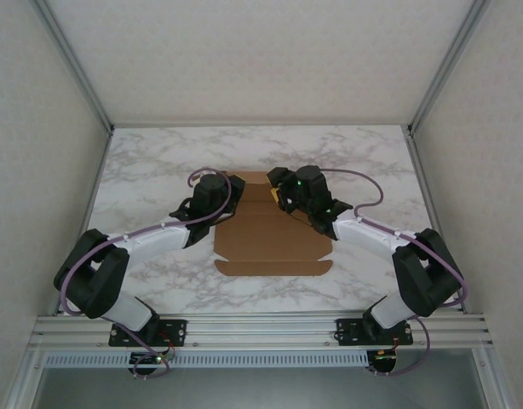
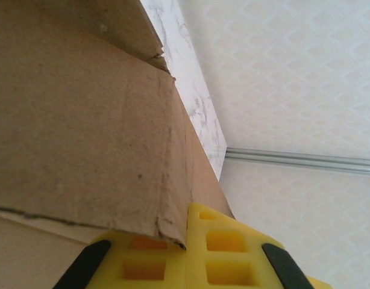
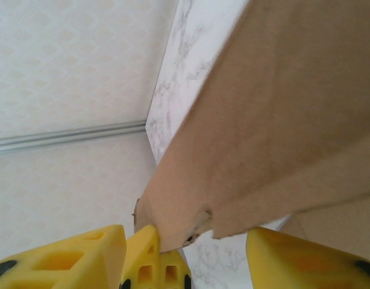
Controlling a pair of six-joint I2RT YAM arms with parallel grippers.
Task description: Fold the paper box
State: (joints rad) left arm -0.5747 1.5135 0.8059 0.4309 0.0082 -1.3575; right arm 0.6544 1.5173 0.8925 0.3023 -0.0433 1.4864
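- brown die-cut cardboard paper box (image 1: 270, 243) lies on the white marble table (image 1: 151, 170), its far end between the arms.
- left wrist view: left gripper (image 2: 186, 241) clenched on a flap edge.
- right wrist view: right gripper (image 3: 216, 256) agape, with a flap corner touching one yellow finger (image 3: 152, 253).

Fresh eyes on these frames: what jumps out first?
The paper box, a brown cardboard sheet mid-way on the marble table, has both arms bent over its far edge. In the left wrist view the left end effector is shut on a raised flap's edge. In the right wrist view the right end effector stands open, a flap corner between its yellow fingers.
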